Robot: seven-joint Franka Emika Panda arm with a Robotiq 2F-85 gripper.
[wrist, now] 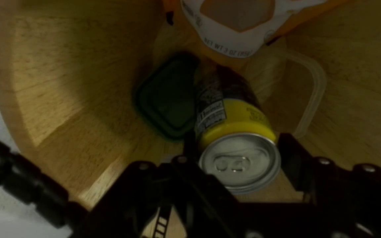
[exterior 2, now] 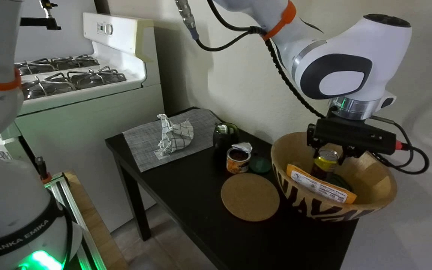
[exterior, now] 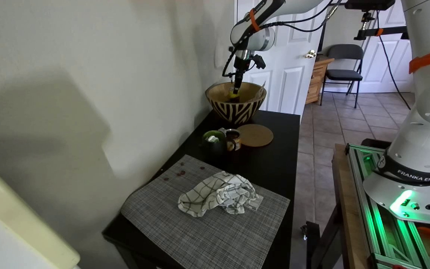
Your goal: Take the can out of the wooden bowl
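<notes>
The yellow can [wrist: 238,115] with its silver lid and dark lower part is inside the wooden bowl [wrist: 48,86], a little tilted. It also shows in both exterior views, as the can [exterior: 233,95] and the can [exterior 2: 324,165]. The bowl [exterior: 233,112] has zigzag sides and stands at the table's far end; it also shows as the bowl [exterior 2: 313,210]. My gripper [wrist: 238,145] points down inside the bowl. Its fingers [exterior 2: 329,154] press on both sides of the can's upper end. The can's base is hidden, and I cannot tell whether it touches the bowl's floor.
In the bowl lie an orange packet [exterior 2: 319,185], a dark green lid [wrist: 167,96] and a clear plastic piece [wrist: 316,82]. On the table are a tan disc [exterior 2: 249,197], an open tin [exterior 2: 237,160], a dark mug [exterior: 214,144] and a cloth [exterior: 218,192]. The wall is close behind.
</notes>
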